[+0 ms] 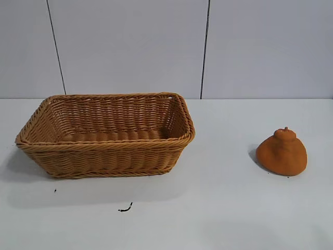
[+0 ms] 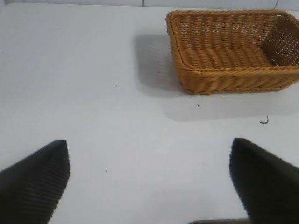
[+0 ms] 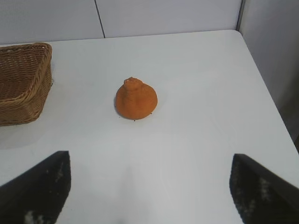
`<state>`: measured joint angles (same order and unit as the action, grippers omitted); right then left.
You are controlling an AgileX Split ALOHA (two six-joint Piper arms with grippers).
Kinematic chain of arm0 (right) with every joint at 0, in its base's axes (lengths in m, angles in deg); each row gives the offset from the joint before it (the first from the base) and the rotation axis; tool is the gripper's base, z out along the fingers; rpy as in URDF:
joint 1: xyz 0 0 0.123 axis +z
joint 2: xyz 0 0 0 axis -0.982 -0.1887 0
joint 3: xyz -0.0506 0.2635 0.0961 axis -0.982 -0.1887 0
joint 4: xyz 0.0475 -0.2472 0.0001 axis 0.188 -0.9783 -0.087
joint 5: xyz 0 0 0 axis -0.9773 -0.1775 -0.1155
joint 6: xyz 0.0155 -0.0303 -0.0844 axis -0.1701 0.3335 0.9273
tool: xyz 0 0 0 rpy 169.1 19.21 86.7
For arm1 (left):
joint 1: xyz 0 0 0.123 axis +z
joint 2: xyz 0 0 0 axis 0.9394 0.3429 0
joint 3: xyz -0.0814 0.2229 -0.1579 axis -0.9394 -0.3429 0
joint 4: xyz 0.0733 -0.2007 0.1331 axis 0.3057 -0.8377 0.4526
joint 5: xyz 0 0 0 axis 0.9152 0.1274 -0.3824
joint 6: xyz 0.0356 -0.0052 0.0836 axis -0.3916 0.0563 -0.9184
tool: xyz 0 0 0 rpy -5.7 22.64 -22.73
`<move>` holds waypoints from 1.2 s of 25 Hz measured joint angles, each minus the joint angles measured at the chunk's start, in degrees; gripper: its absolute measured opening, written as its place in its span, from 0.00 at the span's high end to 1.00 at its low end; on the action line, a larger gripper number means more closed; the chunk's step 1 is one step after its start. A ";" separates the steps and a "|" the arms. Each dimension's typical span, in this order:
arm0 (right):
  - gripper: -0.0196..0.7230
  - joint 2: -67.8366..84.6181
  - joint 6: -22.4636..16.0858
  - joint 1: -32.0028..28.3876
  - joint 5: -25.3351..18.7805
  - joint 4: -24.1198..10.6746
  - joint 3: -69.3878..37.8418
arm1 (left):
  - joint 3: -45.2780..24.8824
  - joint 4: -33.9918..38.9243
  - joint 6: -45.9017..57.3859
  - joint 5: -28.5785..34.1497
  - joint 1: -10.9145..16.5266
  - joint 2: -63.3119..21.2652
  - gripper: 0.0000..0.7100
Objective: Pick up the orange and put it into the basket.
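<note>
Step in hand: pre-grasp, nothing picked up yet. Left side of table (image 1: 218, 208): the basket (image 1: 106, 151) sits upright and looks empty. The left gripper (image 2: 149, 182) hangs over bare table w/ fingers (image 2: 35, 182) spread wide, holding nothing; basket lies ahead of it, well apart. Small dark mark (image 1: 125, 209) on table in front of basket. Right side: the orange (image 1: 282, 152) rests on table, nub up, well apart from basket, untouched. The right gripper (image 3: 149, 186) is also spread wide and empty, w/ orange ahead betw. its fingers' line but not reached. Next move, by judgement: right arm is the nearer one, so advance and lower it until fingers straddle orange, then close gently, since the blob looks soft, lift, and carry leftward over basket rim.
</note>
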<state>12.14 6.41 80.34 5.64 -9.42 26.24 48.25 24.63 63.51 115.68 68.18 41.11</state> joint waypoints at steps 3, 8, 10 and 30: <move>0.12 0.00 0.00 0.00 0.00 0.00 0.00 | 0.00 0.00 0.00 0.00 0.00 0.00 0.06; 0.12 0.00 0.00 0.00 0.00 -0.74 0.00 | 0.00 0.00 0.00 0.00 0.00 0.00 0.06; 0.12 -0.49 0.00 0.00 -0.21 -0.88 0.74 | 0.00 0.00 0.00 0.00 0.00 0.00 0.06; 0.12 -70.95 0.43 0.06 0.16 1.17 35.83 | 0.00 0.00 0.00 0.00 0.00 0.00 0.06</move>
<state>-58.81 6.84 80.40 5.81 -8.25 62.06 48.25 24.63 63.51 115.68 68.18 41.11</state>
